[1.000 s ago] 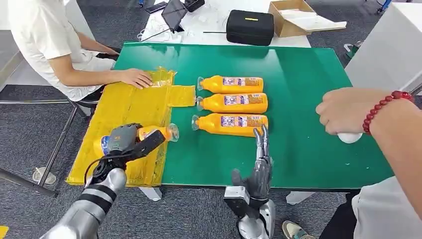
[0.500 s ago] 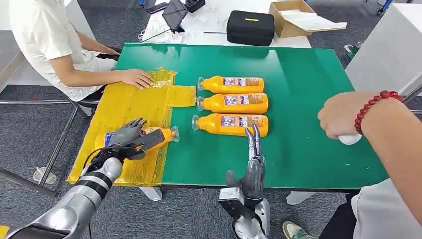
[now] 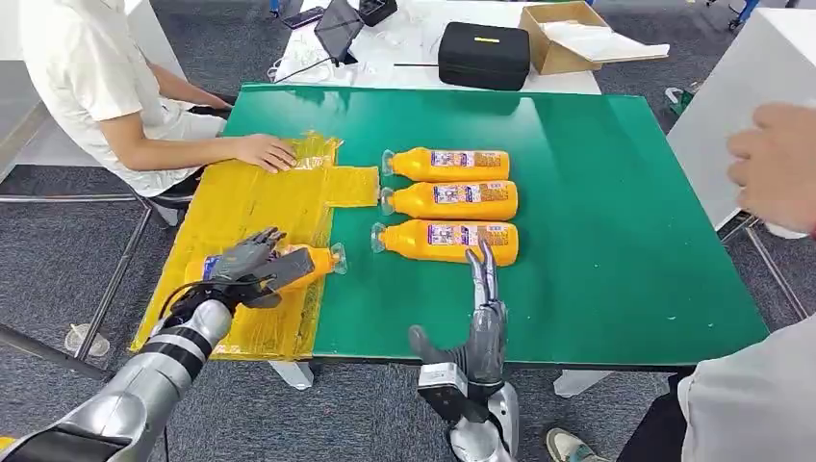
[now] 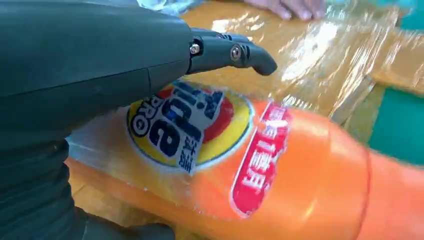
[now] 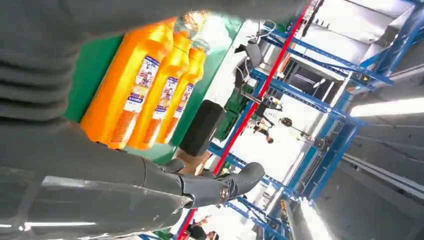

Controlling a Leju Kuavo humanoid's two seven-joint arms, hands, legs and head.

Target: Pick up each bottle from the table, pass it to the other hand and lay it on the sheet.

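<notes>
Compared with a second ago, the left hand (image 3: 252,262) has loosened from a closed grasp to spread fingers, and the bottle on the sheet (image 3: 289,265) now lies on its side on the yellow sheet (image 3: 245,202), near the sheet's near right corner at the desk's front left edge; this delivery looks complete. The left hand rests over the bottle, fingers apart, thumb (image 4: 232,51) lifted off the label in the left wrist view, holding nothing. The right hand (image 3: 481,322) has drifted slightly leftward along the front edge of the green desk (image 3: 597,173), fingers straight and held together, pointing at the nearest bottle (image 3: 445,241) of the three bottles in a row at mid-desk, not touching it; likely the next pick. A person's hand (image 3: 781,166) has withdrawn past the desk's right edge; another person's hand (image 3: 262,151) steadies the sheet's far edge
</notes>
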